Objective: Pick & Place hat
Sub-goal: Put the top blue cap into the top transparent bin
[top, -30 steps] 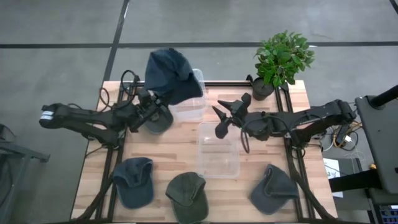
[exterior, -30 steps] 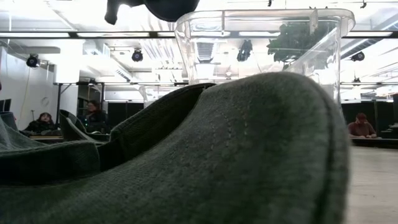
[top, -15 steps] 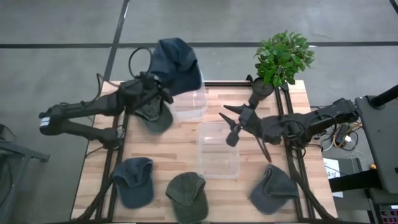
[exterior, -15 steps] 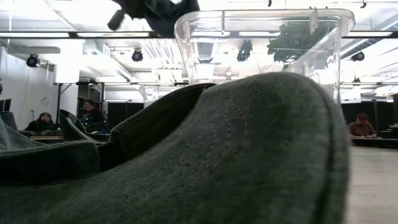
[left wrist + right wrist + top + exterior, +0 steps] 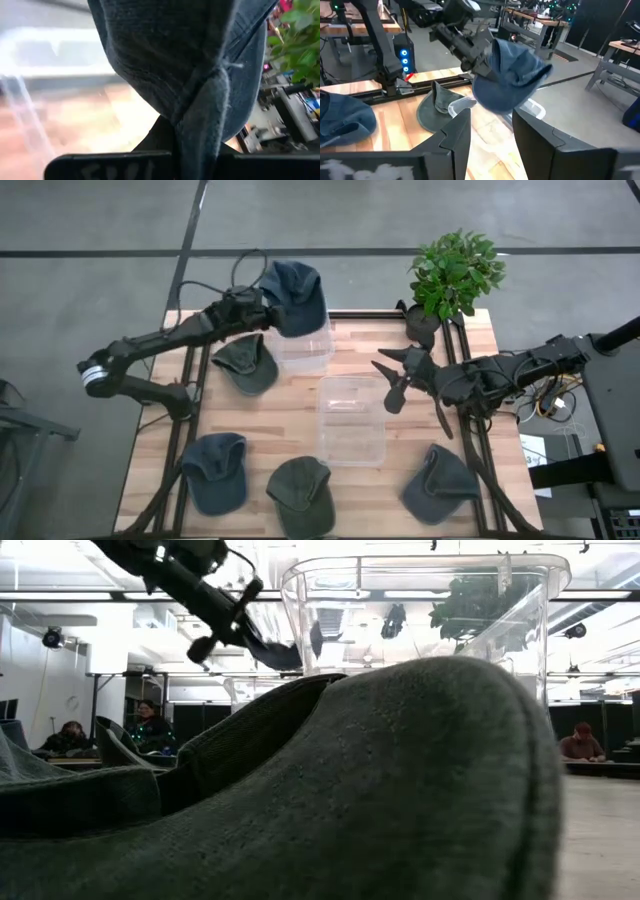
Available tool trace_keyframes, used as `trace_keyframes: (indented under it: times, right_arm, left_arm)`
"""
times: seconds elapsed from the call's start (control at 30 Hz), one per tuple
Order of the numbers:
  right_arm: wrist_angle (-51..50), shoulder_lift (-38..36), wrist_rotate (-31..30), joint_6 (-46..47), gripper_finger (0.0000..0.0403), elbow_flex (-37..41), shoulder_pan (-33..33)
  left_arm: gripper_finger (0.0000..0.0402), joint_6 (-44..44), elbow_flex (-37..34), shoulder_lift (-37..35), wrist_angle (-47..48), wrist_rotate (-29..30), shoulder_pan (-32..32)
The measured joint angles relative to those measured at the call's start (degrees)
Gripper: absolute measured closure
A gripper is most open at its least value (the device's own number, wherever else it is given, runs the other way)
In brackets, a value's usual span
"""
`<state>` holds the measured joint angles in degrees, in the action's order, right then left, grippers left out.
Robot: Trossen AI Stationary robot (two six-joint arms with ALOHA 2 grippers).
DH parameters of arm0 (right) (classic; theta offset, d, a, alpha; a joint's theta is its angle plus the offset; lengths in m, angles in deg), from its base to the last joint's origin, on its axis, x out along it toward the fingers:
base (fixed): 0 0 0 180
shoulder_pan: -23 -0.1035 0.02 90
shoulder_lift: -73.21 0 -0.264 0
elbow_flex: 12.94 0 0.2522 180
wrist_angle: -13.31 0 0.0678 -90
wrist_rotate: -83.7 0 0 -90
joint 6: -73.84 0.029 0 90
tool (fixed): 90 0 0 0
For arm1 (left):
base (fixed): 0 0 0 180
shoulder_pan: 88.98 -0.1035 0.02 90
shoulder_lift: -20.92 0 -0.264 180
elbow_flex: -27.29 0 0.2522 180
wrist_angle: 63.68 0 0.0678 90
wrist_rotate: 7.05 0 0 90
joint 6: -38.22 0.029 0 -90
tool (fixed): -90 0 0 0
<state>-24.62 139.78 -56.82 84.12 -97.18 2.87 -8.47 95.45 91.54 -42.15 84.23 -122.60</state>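
Observation:
A blue cap [image 5: 292, 297] hangs in the air over the far clear bin [image 5: 306, 348]; it also shows in the right wrist view [image 5: 512, 82] and fills the left wrist view [image 5: 190, 55]. My left gripper [image 5: 262, 306] is shut on it at its left side. My right gripper [image 5: 395, 376] hovers open over the table's right half, beside the middle clear bin [image 5: 350, 422], touching nothing. In the low view the left arm [image 5: 195, 585] and a dark edge of the cap [image 5: 275, 655] show high up. My left gripper pinches a bunched fold of the blue cap's cloth [image 5: 200, 117] between its two fingers, at the cap's left side [image 5: 482, 67]. The fingers come roughly level from the table's left. The cap is lifted clear and hangs beside and below the fingers, above the far bin.
A green cap [image 5: 247, 364] lies left of the far bin. A blue cap [image 5: 215, 470], a green cap [image 5: 303, 495] and a grey-blue cap [image 5: 440, 483] lie along the near edge. A potted plant [image 5: 452, 272] stands at the far right corner.
My left gripper has come down and moved toward the far edge and a little right, carrying the blue cap over the far bin; the green cap beneath it now lies uncovered. My right gripper has drawn back toward the table's right edge.

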Motion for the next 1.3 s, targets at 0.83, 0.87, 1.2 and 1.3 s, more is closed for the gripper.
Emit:
trace_keyframes:
  times: [0.83,0.87,1.2,1.3]
  right_arm:
    - [-1.1,0.3,0.0,-1.3,0.0269,0.1,0.1]
    - [-1.1,0.3,0.0,-1.3,0.027,0.1,0.1]
    - [-1.0,0.3,0.0,-0.1,0.0279,0.1,0.0]
    - [-1.0,0.3,0.0,0.1,0.0275,0.1,0.0]
  left_arm:
    - [0.039,-3.0,8.3,6.4,17.5,-2.2,0.9]
    - [0.0389,-3.0,8.3,6.4,17.5,-2.2,0.9]
    - [0.0388,-3.3,8.2,6.5,15.8,-2.1,0.9]
    - [0.0388,-3.3,8.2,6.5,14.7,-2.1,0.9]
